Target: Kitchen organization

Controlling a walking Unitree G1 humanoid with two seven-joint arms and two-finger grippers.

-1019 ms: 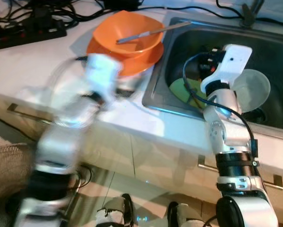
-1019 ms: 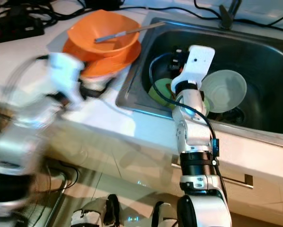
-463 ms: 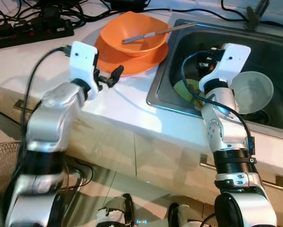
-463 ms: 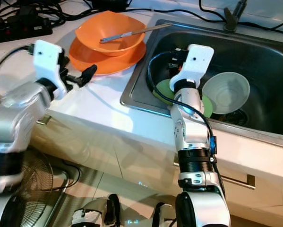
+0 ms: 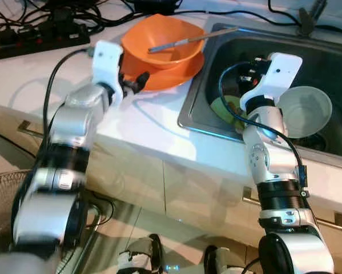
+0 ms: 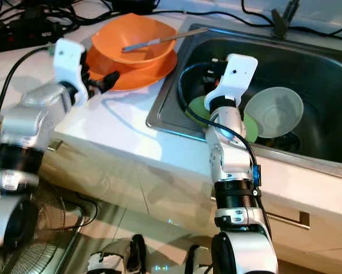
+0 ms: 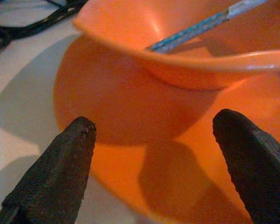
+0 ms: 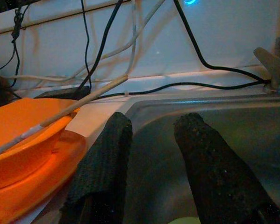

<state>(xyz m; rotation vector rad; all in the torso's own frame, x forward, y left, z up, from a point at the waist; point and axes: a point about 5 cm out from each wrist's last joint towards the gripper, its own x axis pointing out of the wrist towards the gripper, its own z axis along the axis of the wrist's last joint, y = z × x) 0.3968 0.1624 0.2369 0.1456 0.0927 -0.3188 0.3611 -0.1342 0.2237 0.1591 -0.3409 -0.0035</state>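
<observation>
An orange bowl stands on an orange plate on the white counter, left of the sink. A long thin utensil lies across the bowl, its end reaching over the sink edge. My left gripper is open at the plate's near rim; in the left wrist view its two fingertips straddle the plate just below the bowl. My right gripper hangs over the sink, open, with nothing between its fingers. Below it lie a green plate and a translucent bowl.
The steel sink takes up the right side, with a faucet at its back. A black power strip and tangled cables lie at the counter's back left. Cabinet fronts with handles run below the counter edge.
My left arm has swung forward from a blur to the orange plate's rim, fingers open. My right arm has stayed over the sink.
</observation>
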